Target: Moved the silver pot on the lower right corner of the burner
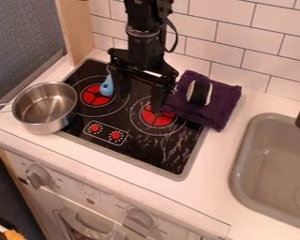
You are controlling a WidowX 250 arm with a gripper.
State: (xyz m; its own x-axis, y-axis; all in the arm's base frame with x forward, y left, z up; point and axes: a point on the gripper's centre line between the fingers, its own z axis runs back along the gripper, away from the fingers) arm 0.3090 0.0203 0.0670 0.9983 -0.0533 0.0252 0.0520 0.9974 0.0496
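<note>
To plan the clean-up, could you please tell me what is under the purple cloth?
The cloth lies partly over the stove and partly over the counter; anything else beneath is covered.

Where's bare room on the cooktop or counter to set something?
Free: counter between cooktop and sink, in front of the purple cloth; also the cooktop's front right, right of the red dials. Crowded: left edge, with the silver pot; rear, with the gripper, blue item and cloth.
</note>
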